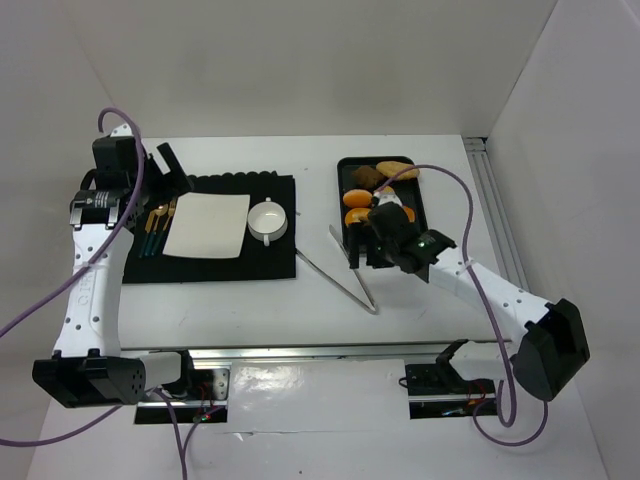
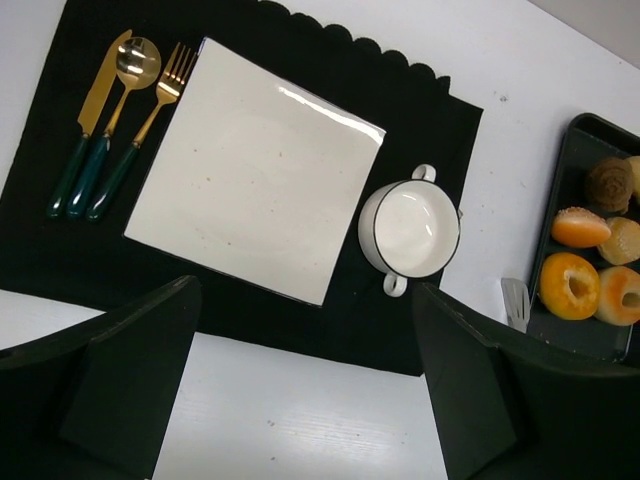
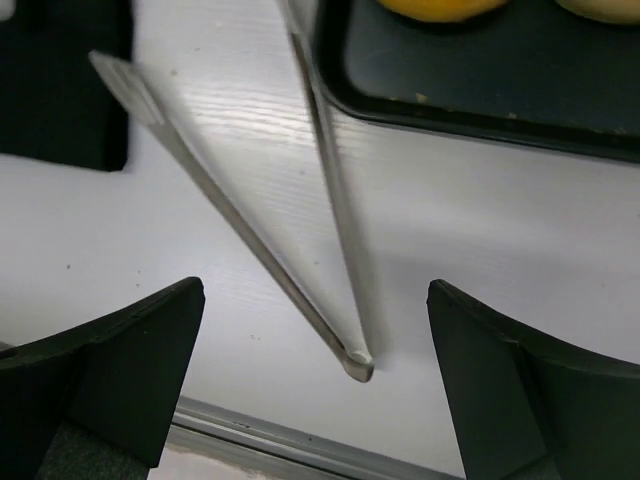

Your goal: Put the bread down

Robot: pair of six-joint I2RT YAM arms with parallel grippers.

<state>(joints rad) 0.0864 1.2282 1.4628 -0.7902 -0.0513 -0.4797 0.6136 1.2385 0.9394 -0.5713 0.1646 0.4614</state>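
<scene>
In the tray, dark-brown bread (round)

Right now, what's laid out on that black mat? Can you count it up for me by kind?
On the black mat:
knife: 1
spoon: 1
fork: 1
square white plate: 1
white two-handled bowl: 1
Total: 5

No writing, label, brand mark, number or sign can be read in any view. The square white ceramic plate and the black rectangular metal tray show plain surfaces.
</scene>
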